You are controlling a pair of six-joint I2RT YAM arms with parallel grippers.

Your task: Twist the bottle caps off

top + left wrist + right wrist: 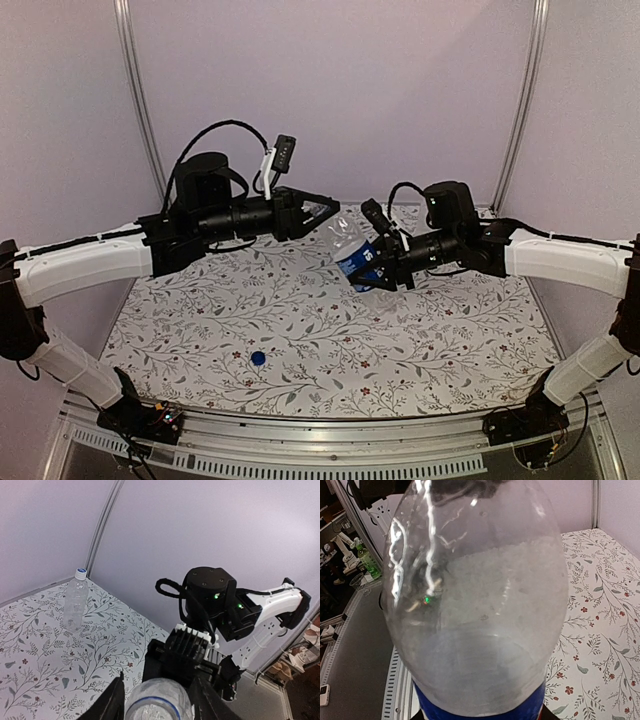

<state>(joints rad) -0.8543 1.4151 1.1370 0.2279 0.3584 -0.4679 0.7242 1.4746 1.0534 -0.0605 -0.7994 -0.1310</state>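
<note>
Blue cap (pixel 258 357) is lying loose on the table (pixel 450 340) near the front, well apart from both bottles. Labelled bottle (pixel 350 248) is hanging tilted over mid-table, mouth looking bare w/ a blue ring at the neck. R gripper (pixel 378 262) is clamping it at the label. L gripper (pixel 157 690) is straddling the bottle's top, fingers just beside the shoulder; can't tell if they're pressing. Plain bottle (pixel 75 605) is standing upright by the back wall, blue cap (pixel 80 572) on. So 1 of 2 looks done. Next, probably: setting this bottle down upright, then R steadying the plain body while L is squaring onto that small cap.
</note>
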